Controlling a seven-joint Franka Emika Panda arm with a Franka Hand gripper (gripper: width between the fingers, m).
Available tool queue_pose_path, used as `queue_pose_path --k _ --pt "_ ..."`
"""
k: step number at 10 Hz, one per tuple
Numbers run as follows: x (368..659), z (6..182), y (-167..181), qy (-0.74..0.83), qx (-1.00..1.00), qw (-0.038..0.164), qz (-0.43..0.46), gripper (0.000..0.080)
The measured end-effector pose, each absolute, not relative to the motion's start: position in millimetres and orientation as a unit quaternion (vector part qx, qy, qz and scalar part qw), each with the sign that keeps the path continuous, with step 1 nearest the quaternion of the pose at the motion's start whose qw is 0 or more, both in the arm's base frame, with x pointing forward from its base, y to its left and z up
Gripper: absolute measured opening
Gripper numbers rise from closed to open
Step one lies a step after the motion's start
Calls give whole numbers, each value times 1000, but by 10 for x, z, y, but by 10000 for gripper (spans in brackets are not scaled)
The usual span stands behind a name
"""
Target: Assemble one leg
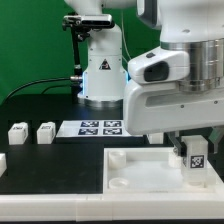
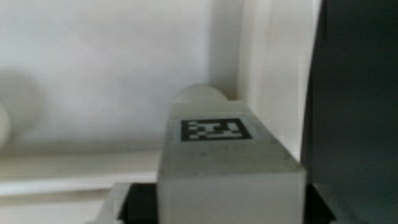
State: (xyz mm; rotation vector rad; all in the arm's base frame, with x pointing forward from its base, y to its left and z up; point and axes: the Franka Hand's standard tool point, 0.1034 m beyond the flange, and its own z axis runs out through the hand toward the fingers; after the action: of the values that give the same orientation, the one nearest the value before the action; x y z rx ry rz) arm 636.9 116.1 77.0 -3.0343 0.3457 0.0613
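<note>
Clamping leg (image 1: 197,159) — gripper (image 1: 195,148) over tray (image 1: 135,172)

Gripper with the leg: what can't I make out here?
- Exterior view: whether the leg under the gripper is seated in the white tray-like part; white on white, near the edge.
- Wrist view: one end of the leg, cut off by the frame edge; surroundings blurred.
- Exterior view: the marker board's tags, too small.

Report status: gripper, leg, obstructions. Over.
Jaws of the gripper shut on the leg. Leg upright at the large white part, exterior view's right side; contact unclear. Nothing seen in the way.
</note>
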Motion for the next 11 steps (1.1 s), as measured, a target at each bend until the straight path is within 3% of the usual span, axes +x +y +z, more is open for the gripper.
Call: queue_pose_path --k 6,10,11 --pt "6370 748 1157 456 -888 41 40 297" --pt "6373 749 1155 521 -851 42 45 297" --pt "6372 749 1158 508 -859 43 44 373"
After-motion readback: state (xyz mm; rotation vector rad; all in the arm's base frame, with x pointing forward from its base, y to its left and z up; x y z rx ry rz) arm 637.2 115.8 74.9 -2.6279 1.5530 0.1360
